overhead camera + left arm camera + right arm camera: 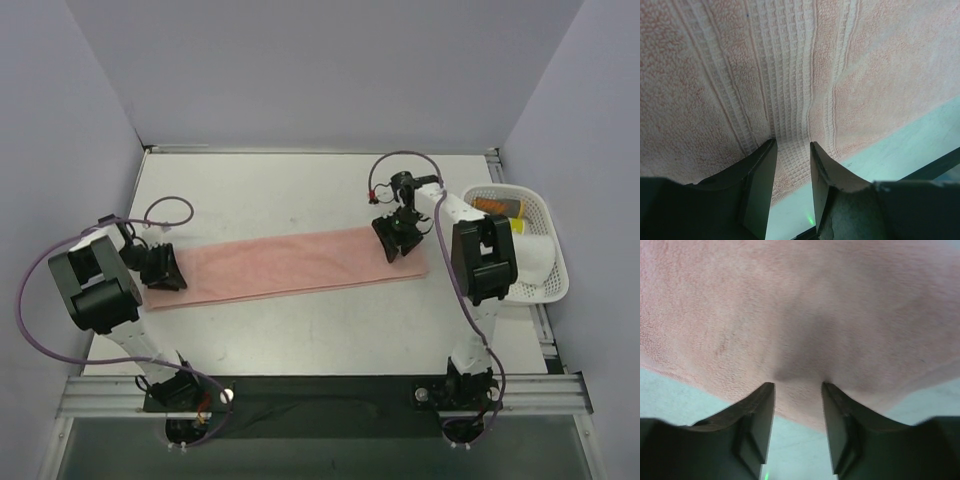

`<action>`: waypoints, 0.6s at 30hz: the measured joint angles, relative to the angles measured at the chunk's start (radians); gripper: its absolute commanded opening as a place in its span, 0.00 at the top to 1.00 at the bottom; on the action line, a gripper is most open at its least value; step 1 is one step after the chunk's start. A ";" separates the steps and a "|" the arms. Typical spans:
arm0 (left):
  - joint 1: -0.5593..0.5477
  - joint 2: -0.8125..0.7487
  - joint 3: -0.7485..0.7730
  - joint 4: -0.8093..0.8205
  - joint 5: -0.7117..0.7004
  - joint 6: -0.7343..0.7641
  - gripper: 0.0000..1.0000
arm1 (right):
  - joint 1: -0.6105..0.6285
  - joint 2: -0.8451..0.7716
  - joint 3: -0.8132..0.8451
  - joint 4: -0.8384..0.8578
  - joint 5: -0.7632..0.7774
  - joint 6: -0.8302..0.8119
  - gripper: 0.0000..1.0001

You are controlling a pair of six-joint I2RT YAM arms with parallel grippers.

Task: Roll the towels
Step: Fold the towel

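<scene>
Pressing onto the salmon-pink towel [290, 262], left pincer [792, 142] narrow, waffle band creased between its tips, right pincer [798, 384] narrow on the opposite end, actual grip impossible to tell, towel flat on the surface [300, 195] between both pincers

No text, label, brand or number is readable anywhere.

Right arm [483, 262] covers part of the pink towel. Pink towel [800, 315] blurry and cropped on right wrist.
</scene>
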 measured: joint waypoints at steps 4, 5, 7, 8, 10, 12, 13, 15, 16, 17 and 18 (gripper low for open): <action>0.000 0.001 0.010 0.010 -0.006 -0.014 0.54 | -0.054 -0.045 -0.006 0.002 -0.021 0.045 0.29; -0.001 0.001 0.011 0.013 -0.006 -0.018 0.54 | -0.076 -0.066 -0.011 0.001 -0.032 0.065 0.30; -0.005 0.001 0.011 0.015 -0.007 -0.023 0.54 | -0.111 -0.100 -0.012 -0.002 -0.043 0.100 0.36; -0.005 0.001 0.011 0.016 -0.007 -0.025 0.54 | -0.126 -0.112 -0.012 -0.002 -0.044 0.117 0.38; -0.005 0.001 0.010 0.018 -0.007 -0.029 0.54 | -0.156 -0.122 -0.011 -0.001 -0.039 0.156 0.41; -0.005 0.000 0.010 0.019 -0.007 -0.030 0.54 | -0.179 -0.116 -0.011 -0.001 -0.031 0.188 0.44; -0.005 -0.001 0.009 0.019 -0.008 -0.030 0.54 | -0.186 -0.111 -0.011 -0.001 -0.027 0.200 0.45; -0.006 -0.003 0.007 0.021 -0.009 -0.030 0.54 | -0.195 -0.098 -0.011 0.001 -0.019 0.222 0.46; -0.006 -0.003 0.006 0.022 -0.010 -0.030 0.54 | -0.195 -0.092 -0.011 0.003 -0.018 0.232 0.47; -0.006 -0.004 0.006 0.023 -0.010 -0.031 0.54 | -0.195 -0.082 -0.011 0.006 -0.015 0.241 0.48; -0.006 -0.004 0.006 0.023 -0.010 -0.032 0.54 | -0.195 -0.073 -0.010 0.008 -0.013 0.248 0.49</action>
